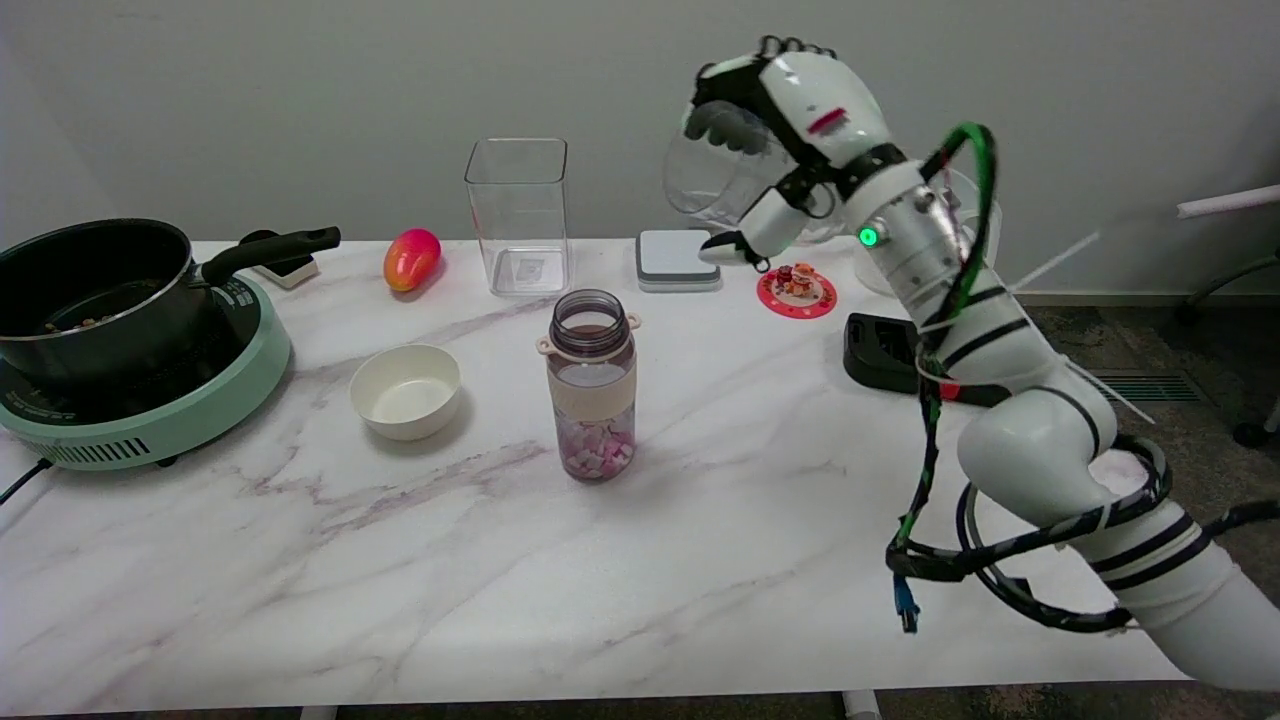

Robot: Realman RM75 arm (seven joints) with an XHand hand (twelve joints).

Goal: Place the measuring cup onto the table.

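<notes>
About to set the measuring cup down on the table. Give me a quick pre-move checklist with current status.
1. Grip: robot hand holds the measuring cup – ok.
2. Cup upright: tilted, mouth facing left – not ok.
3. Cup empty: looks clear inside – cannot tell for sure.
4. Below the cup: white scale and red coaster – not ok.
5. Bare table right of the bottle – ok.
</notes>
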